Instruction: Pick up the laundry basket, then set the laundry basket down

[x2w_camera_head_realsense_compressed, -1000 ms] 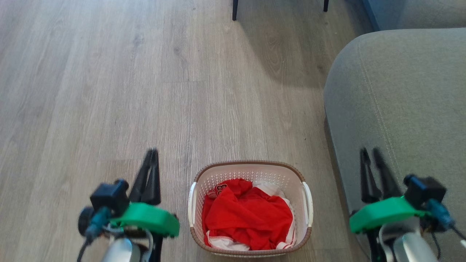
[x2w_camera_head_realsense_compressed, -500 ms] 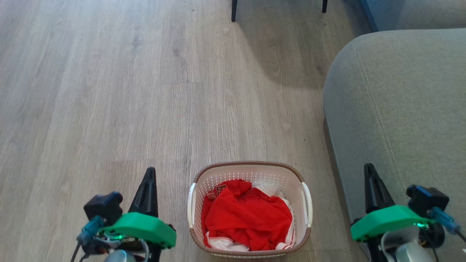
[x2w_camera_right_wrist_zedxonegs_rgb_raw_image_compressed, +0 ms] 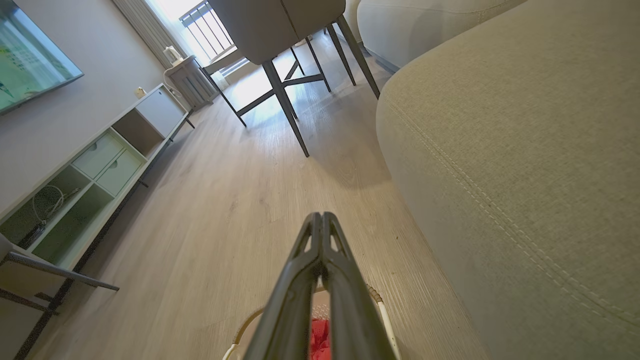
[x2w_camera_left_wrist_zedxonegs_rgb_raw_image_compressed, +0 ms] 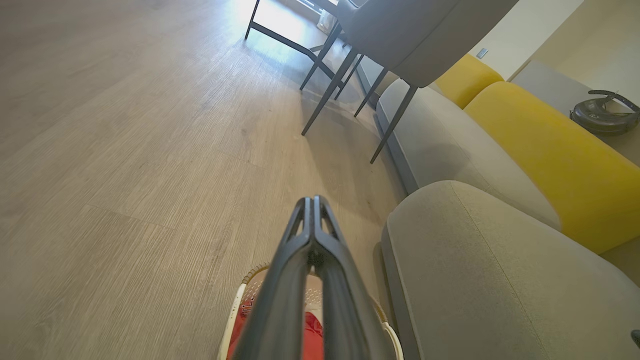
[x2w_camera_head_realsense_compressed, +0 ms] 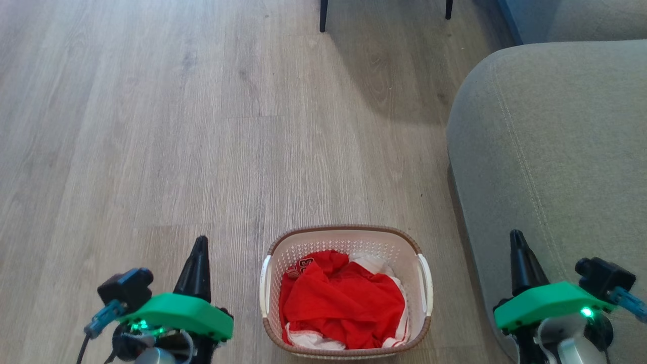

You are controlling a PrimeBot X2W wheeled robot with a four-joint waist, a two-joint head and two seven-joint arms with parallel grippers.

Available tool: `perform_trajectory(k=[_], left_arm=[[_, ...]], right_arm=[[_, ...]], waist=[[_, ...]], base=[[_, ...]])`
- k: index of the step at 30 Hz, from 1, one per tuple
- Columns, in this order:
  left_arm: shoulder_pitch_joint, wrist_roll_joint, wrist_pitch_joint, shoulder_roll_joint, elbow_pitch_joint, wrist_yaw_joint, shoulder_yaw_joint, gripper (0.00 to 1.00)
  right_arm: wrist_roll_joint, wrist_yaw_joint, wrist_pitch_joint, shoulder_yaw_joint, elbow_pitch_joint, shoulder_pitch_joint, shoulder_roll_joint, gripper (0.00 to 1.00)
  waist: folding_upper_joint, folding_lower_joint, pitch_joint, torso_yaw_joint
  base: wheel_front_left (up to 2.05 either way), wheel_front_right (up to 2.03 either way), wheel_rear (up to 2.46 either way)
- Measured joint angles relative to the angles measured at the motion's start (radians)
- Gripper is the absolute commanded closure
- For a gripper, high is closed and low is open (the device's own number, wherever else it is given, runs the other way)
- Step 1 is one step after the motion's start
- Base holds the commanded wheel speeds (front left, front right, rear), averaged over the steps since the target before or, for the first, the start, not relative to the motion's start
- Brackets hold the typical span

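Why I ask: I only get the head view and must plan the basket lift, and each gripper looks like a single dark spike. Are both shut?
Observer: The left one is. In the left wrist view, the left gripper has its two fingers pressed together with nothing between them.
Operator: And the right one?
Observer: Shut too. In the right wrist view, the right gripper has its fingers meeting at the tips, empty.
Operator: What do the dark legs at the top of my picture belong to?
Observer: A grey padded chair standing next to the sofa.
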State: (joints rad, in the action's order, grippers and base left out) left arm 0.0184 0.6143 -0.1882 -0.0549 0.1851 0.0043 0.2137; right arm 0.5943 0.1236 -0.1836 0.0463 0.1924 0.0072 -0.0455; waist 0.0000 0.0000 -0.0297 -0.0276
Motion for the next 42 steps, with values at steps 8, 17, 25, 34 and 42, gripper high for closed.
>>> perform_trajectory(k=[8,17,25,34,42], left_arm=[[-0.005,0.085,0.019,-0.002,0.007,-0.007,-0.016,1.0],[-0.013,0.181,0.04,-0.003,0.016,-0.022,-0.034,1.0],[-0.02,0.265,0.063,-0.005,0.023,-0.032,-0.059,1.0],[-0.02,0.348,0.083,-0.006,0.028,-0.04,-0.071,1.0],[-0.021,0.443,0.106,-0.007,0.034,-0.057,-0.097,1.0]], right_arm=[[0.086,0.0,0.017,-0.011,0.006,-0.001,-0.001,1.0],[0.183,0.0,0.042,-0.018,0.015,-0.002,-0.003,1.0],[0.267,0.0,0.061,-0.029,0.019,-0.005,-0.006,1.0],[0.352,0.0,0.083,-0.043,0.024,-0.011,-0.006,1.0],[0.445,0.0,0.105,-0.053,0.034,-0.024,-0.007,1.0]], waist=[[0.0,0.0,0.002,0.002],[0.0,0.0,0.005,0.005],[0.0,0.0,0.007,0.007],[0.0,0.0,0.009,0.009],[0.0,0.0001,0.011,0.012]], base=[[0.0,0.0,0.0],[0.0,0.0,0.0],[0.0,0.0,0.0],[0.0,0.0,0.0],[0.0,0.0,0.0]])
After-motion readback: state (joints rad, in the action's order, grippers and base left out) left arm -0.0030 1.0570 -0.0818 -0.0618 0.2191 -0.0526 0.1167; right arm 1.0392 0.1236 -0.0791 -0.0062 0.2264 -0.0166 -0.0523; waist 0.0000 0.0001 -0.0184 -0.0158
